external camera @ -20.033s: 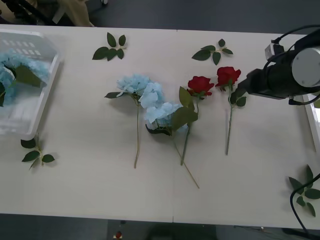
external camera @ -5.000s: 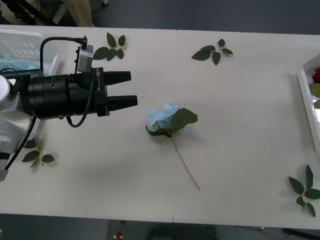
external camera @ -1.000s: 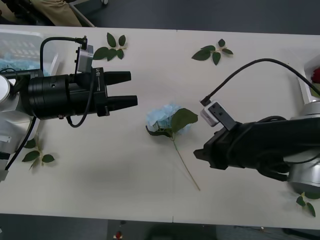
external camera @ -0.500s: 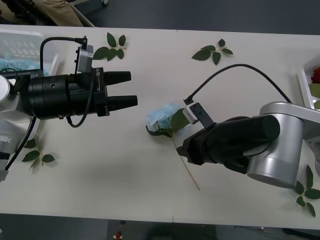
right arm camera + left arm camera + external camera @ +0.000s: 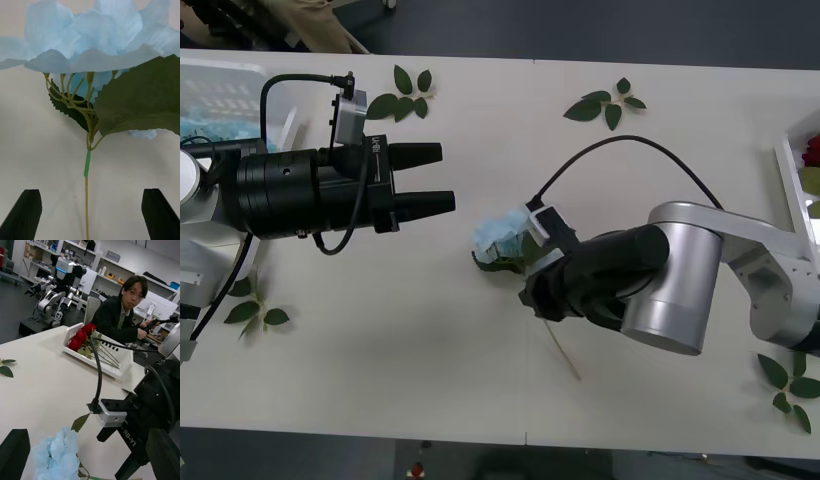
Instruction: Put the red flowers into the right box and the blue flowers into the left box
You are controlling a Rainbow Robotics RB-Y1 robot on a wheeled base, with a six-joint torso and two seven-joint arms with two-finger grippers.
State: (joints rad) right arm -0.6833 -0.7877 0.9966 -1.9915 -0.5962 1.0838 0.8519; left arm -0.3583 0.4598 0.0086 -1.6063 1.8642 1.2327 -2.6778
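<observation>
One blue flower lies on the table's middle, its thin stem running toward the near edge. My right gripper is open low over that stem, one black finger on each side, the pale blue head just ahead. My left gripper hovers open to the left of the flower. The left box at the far left holds blue flowers. The right box at the right edge holds red flowers.
Loose green leaf sprigs lie at the back left, back right, near left and near right. My right arm and its cable span the table's right half. The right box's rim shows at the right edge.
My right arm has swung in from the right and come down over the blue flower's stem. The left arm has risen into view, and the flower has not moved.
</observation>
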